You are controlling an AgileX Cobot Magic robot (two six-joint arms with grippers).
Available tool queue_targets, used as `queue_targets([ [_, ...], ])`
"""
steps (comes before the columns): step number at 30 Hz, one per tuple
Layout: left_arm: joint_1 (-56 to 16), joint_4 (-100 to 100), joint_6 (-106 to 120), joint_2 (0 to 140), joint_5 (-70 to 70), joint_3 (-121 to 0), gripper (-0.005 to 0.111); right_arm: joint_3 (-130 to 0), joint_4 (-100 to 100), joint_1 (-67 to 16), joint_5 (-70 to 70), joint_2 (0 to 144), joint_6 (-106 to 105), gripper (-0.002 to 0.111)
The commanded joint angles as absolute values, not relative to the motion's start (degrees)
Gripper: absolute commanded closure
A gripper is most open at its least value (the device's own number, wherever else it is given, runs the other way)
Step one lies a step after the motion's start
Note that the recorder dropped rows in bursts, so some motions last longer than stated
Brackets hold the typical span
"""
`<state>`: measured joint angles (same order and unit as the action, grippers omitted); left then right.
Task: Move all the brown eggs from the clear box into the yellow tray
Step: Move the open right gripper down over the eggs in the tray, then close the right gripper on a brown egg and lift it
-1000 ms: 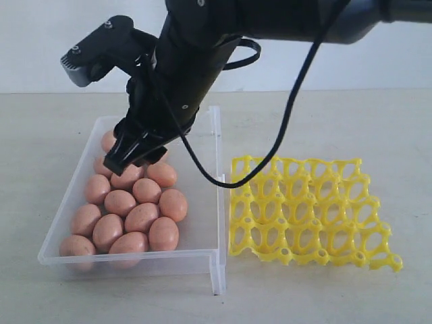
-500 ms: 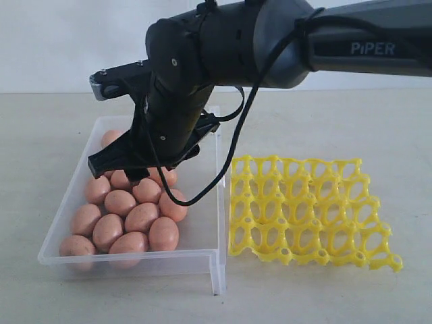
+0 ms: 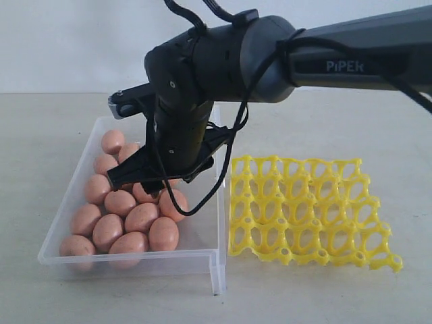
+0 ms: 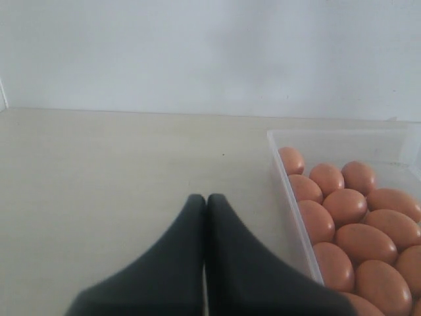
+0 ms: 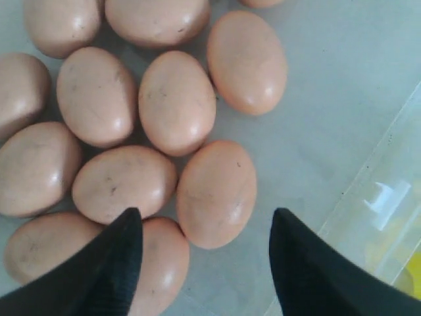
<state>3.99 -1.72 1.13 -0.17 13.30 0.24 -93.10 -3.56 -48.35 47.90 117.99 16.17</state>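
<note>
Several brown eggs (image 3: 142,217) lie packed in the clear box (image 3: 128,260) at the left of the exterior view. The yellow tray (image 3: 307,209) lies to the box's right, all its cups bare. My right gripper (image 5: 205,220) hangs open above the eggs inside the box, and one brown egg (image 5: 216,192) lies just beyond its fingertips, not gripped. In the exterior view the right gripper's (image 3: 156,177) fingers are over the middle eggs. My left gripper (image 4: 206,199) is shut over bare table beside the box (image 4: 289,197), holding nothing.
The black right arm (image 3: 324,57) reaches in from the upper right across the tray, with a cable (image 3: 209,196) looping down near the box's right wall. A pale wall stands behind the beige table (image 3: 378,128).
The right arm has swung to the right and lower over the box, uncovering the far eggs. Its jaws stayed open. No egg has moved.
</note>
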Motion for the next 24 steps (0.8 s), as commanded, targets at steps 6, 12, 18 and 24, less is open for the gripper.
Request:
queue_targets([
  [6,4.0,-2.0,1.2,0.0,13.3,0.0,0.111,-93.4,-3.5,-47.8,47.8,121.0,16.0,0.053],
  [12,4.0,-2.0,1.2,0.0,13.3,0.0,0.111,-93.4,-3.4,-47.8,45.5,121.8,15.7,0.053],
  [18,4.0,-2.0,1.2,0.0,13.3,0.0,0.111,-93.4,-3.3,-47.8,44.0,121.9,14.9,0.053],
  [24,4.0,-2.0,1.2,0.0,13.3,0.0,0.111,-93.4,-3.1,-47.8,44.7,123.6,14.9,0.053],
])
